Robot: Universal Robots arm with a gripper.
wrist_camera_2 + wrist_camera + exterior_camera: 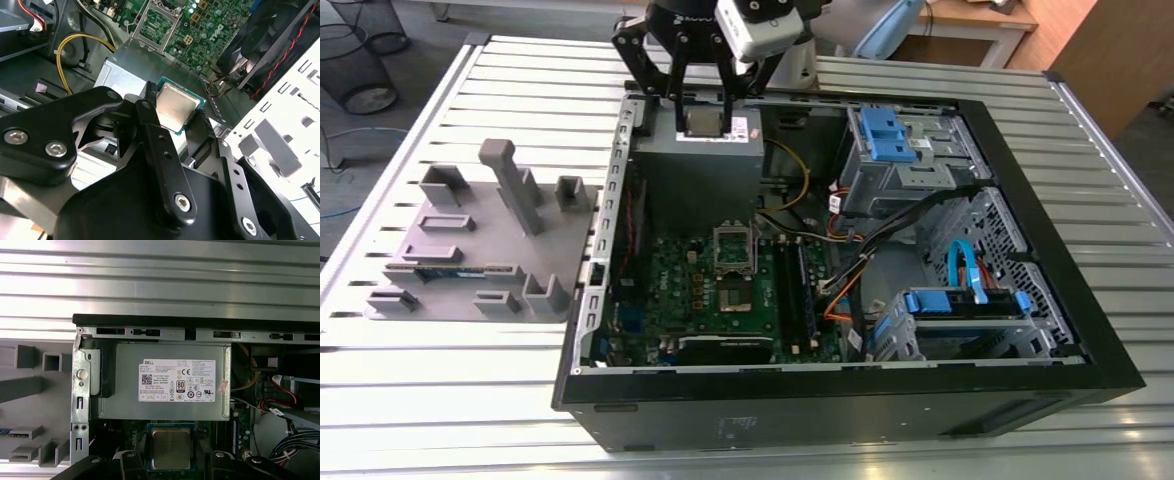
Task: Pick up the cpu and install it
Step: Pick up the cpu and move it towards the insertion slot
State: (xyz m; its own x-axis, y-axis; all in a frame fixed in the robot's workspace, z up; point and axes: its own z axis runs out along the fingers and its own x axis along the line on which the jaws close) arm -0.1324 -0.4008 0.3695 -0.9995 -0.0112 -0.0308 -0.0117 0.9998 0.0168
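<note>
Clamping the cpu (pixel 175 107) by two opposite edges, with the black fingers (pixel 150 125) of the tool (pixel 178 114) drawn in tight against its thin pale rim. Held flat, silvery top turned up toward the arm, plain to see in both wrist views. Hanging, in the exterior view, over the grey power supply box (pixel 707 165) with its white label (pixel 177 387), at the far end of the open computer case (pixel 1067 300).

Nearer in the case, on its floor: green motherboard (pixel 674 290) with a square metal socket frame (pixel 157 25), apart from the cpu and not touched by it. Beside the power supply, toward the exterior view's right: yellow cables (pixel 75 42), then blue-fronted drive cages (pixel 887 135). Black fan (pixel 270 45) against the case wall, close by the tool in the second wrist view.

Outside the case, at the exterior view's left: grey moulded holder (pixel 480 250) with upright posts and slots, and a narrow memory stick (pixel 447 270) lying along it. Under everything, a desk (pixel 454 400) of ribbed metal slats.
</note>
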